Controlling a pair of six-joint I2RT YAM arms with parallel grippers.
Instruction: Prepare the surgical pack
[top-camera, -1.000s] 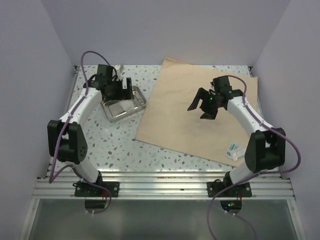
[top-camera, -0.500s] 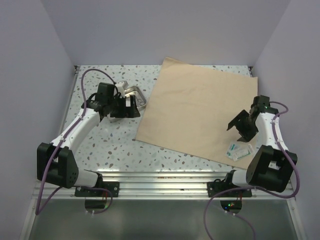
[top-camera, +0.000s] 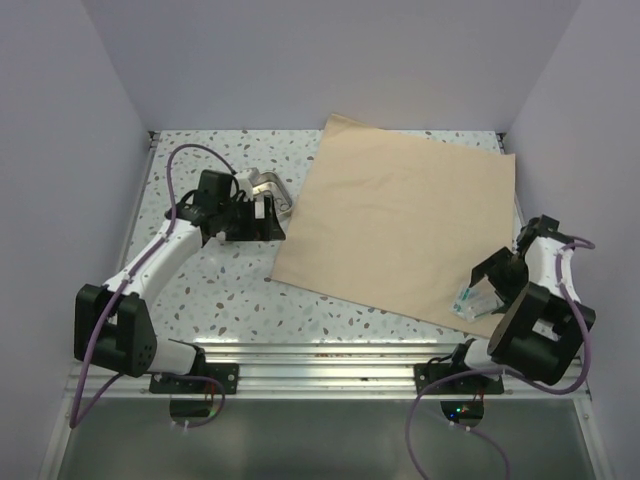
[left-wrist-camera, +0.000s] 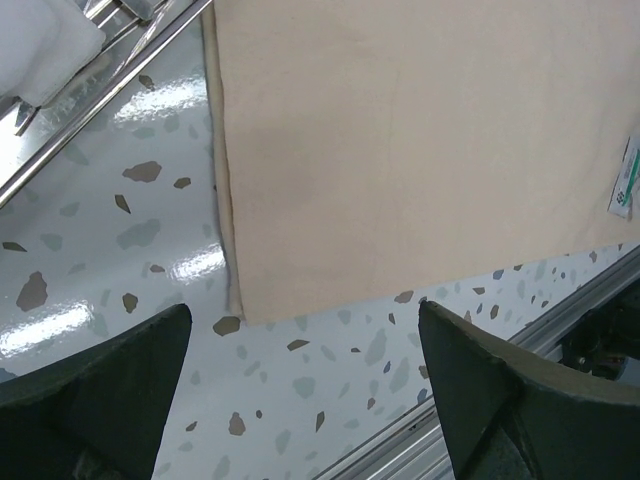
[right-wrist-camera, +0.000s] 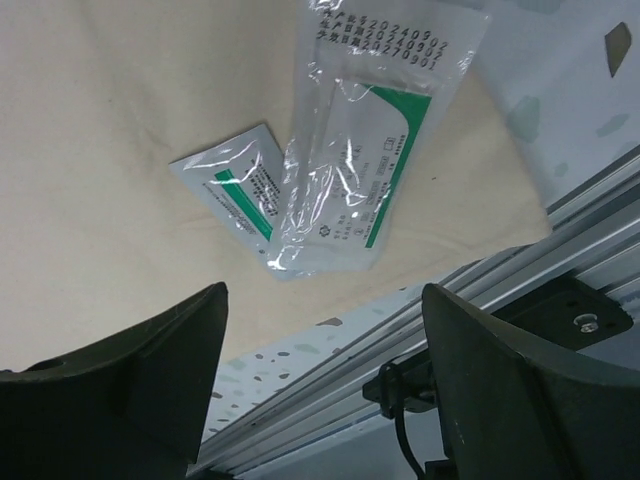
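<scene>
The surgical pack's tan wrap sheet (top-camera: 400, 225) lies flat and tilted on the right half of the table. Its shiny metal tray (top-camera: 270, 188) sits just off the sheet's left edge, partly hidden by my left arm. In the left wrist view the tray's rim (left-wrist-camera: 70, 125) and white gauze (left-wrist-camera: 40, 40) show at the top left. My left gripper (top-camera: 268, 222) is open and empty, hovering over the sheet's near-left corner (left-wrist-camera: 240, 300). My right gripper (top-camera: 492, 285) is open and empty above two clear sealed packets (right-wrist-camera: 360, 150) lying on the sheet's near-right corner.
The speckled tabletop (top-camera: 215, 290) spreads left of the sheet. An aluminium rail (top-camera: 330, 355) runs along the near edge, close under the right gripper (right-wrist-camera: 325, 300). Pale walls (top-camera: 70, 150) enclose the left, back and right sides.
The right gripper has swung from above the sheet's middle down to its near-right corner over the packets. The left gripper has left the tray and come to the sheet's left edge.
</scene>
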